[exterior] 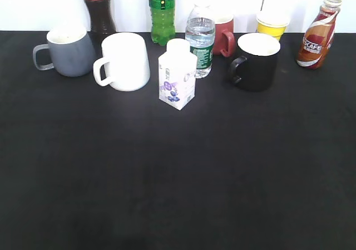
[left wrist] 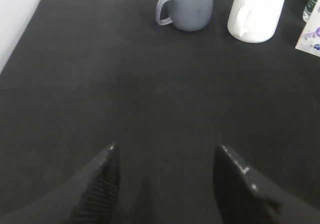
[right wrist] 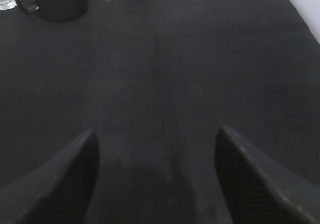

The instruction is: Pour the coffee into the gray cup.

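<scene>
Black cloth-covered table point(exterior: 178, 177) against a white wall, items ranged along the far edge. Far left: blue-gray ceramic mug point(exterior: 68, 52) with loop handle turned left, upright, whitish inside. Just beside it to the right: larger white ceramic mug point(exterior: 123, 61). Behind these: dark cola bottle with red label point(exterior: 98, 8) and green soda bottle point(exterior: 162, 11). Centre: small white carton with purple print point(exterior: 177, 74), clear water bottle point(exterior: 200, 38) close behind it. Right of centre: black mug point(exterior: 256, 60), with a red mug point(exterior: 223, 35) and yellow cup point(exterior: 272, 24) behind. Far right, well apart from the gray mug: small clear coffee bottle with brown, red and white swirled label point(exterior: 319, 33), upright. Left gripper point(left wrist: 165, 156): fingers spread apart, holding nothing, over bare cloth. Right gripper point(right wrist: 156, 139): fingers likewise apart, holding nothing.
</scene>
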